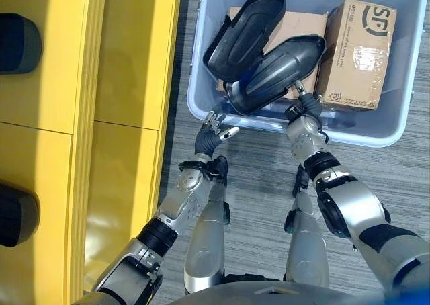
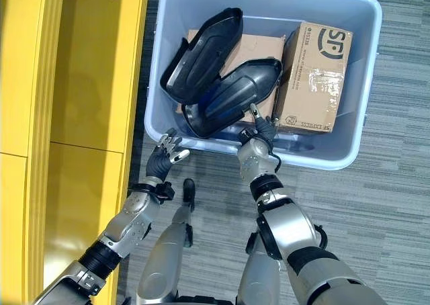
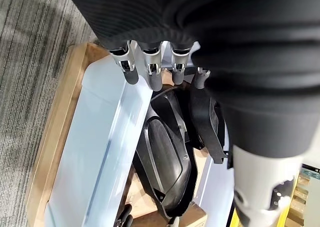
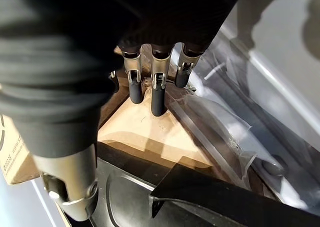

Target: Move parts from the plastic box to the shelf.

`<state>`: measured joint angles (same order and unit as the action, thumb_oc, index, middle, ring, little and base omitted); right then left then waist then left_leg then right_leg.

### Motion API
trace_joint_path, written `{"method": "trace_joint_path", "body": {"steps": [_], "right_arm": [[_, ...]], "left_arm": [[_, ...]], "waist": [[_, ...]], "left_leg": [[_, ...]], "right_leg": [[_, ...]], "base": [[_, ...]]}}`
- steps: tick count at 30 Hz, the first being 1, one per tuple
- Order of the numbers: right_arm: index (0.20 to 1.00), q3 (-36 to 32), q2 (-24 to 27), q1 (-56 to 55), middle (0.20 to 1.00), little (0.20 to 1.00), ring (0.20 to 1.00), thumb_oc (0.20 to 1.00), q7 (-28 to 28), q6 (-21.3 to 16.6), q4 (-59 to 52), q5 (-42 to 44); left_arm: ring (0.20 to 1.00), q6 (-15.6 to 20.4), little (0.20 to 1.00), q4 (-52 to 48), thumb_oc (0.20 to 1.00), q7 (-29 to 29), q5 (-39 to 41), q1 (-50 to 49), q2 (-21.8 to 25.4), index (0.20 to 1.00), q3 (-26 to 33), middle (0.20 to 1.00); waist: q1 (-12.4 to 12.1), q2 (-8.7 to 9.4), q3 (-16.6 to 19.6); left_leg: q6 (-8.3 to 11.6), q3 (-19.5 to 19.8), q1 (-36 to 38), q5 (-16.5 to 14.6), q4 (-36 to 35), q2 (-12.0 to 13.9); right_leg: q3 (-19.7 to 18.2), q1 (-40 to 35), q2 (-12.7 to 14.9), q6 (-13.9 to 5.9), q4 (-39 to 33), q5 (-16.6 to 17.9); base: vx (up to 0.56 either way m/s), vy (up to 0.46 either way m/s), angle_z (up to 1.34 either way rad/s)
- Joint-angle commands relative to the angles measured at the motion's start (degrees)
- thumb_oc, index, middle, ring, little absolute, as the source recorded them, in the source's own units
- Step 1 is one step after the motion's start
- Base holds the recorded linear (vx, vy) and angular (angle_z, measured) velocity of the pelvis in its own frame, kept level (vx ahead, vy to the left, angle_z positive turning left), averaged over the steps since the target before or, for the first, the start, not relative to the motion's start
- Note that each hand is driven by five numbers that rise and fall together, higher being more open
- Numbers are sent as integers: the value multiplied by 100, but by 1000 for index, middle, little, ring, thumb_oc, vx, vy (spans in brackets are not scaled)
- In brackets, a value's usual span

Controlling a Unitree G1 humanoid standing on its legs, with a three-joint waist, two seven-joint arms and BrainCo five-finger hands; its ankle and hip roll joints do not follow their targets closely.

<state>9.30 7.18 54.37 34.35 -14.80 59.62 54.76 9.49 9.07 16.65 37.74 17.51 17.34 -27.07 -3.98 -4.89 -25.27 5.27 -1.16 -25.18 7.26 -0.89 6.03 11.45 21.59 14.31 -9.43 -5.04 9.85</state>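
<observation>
A pale blue plastic box (image 1: pixel 201 83) stands on the floor with two black moulded parts inside. One part (image 1: pixel 245 29) leans upright and the other (image 1: pixel 279 66) lies below it, both on flat cardboard (image 4: pixel 145 132). My right hand (image 1: pixel 306 110) reaches over the near rim beside the lower part's end, and its straight fingers (image 4: pixel 157 94) point down at the cardboard without holding anything. Just outside the near left corner my left hand (image 1: pixel 213 136) hovers open, with its fingers (image 3: pixel 152 72) above the rim (image 3: pixel 100 137). The yellow shelf (image 1: pixel 67 117) runs along the left.
A taped cardboard box (image 1: pixel 356 53) stands upright in the plastic box's right half. Clear plastic wrap (image 4: pixel 225 132) lies against the inner wall. Dark parts rest on the shelf at the far left (image 1: pixel 17 43) and lower down (image 1: pixel 13 214). Grey striped carpet lies between shelf and box.
</observation>
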Motion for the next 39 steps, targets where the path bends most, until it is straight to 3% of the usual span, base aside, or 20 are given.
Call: {"method": "trace_joint_path", "body": {"steps": [1, 17, 24, 39], "right_arm": [[1000, 70, -301, 336, 1000, 1000, 1000, 1000, -111, 139, 154, -62], [1000, 237, -528, 299, 1000, 1000, 1000, 1000, -16, -2, -419, -100], [1000, 371, -460, 244, 1000, 1000, 1000, 1000, 121, -74, -1057, -342], [1000, 305, -419, 392, 1000, 1000, 1000, 1000, 283, -99, -1176, -295]], "left_arm": [[1000, 316, 1000, -830, 1000, 135, 88, 169, 371, 1000, -41, 1000], [1000, 317, 1000, -810, 1000, 190, 114, 53, 459, 1000, 64, 1000], [1000, 322, 1000, -757, 1000, 200, 83, -54, 558, 1000, 126, 1000], [1000, 239, 1000, -727, 1000, 209, 76, -102, 642, 1000, 125, 1000]], "waist": [[-268, 96, -401], [-447, 176, -406], [-490, 328, -281], [-449, 439, -234]], "left_leg": [[-190, -116, 130, -173, 115, 70], [-225, 67, 126, -243, 206, -27], [-236, 114, 262, -265, 193, -18], [-249, 74, 300, -278, 243, -13]], "right_leg": [[-383, -93, 294, -11, 655, -88], [-103, -398, 385, -55, 607, -104], [-5, -602, 401, -59, 536, -72], [-56, -613, 409, -36, 559, -68]], "base": [[1, 22, 6], [8, 21, 5], [1, 9, 4], [-2, 3, 4]]}}
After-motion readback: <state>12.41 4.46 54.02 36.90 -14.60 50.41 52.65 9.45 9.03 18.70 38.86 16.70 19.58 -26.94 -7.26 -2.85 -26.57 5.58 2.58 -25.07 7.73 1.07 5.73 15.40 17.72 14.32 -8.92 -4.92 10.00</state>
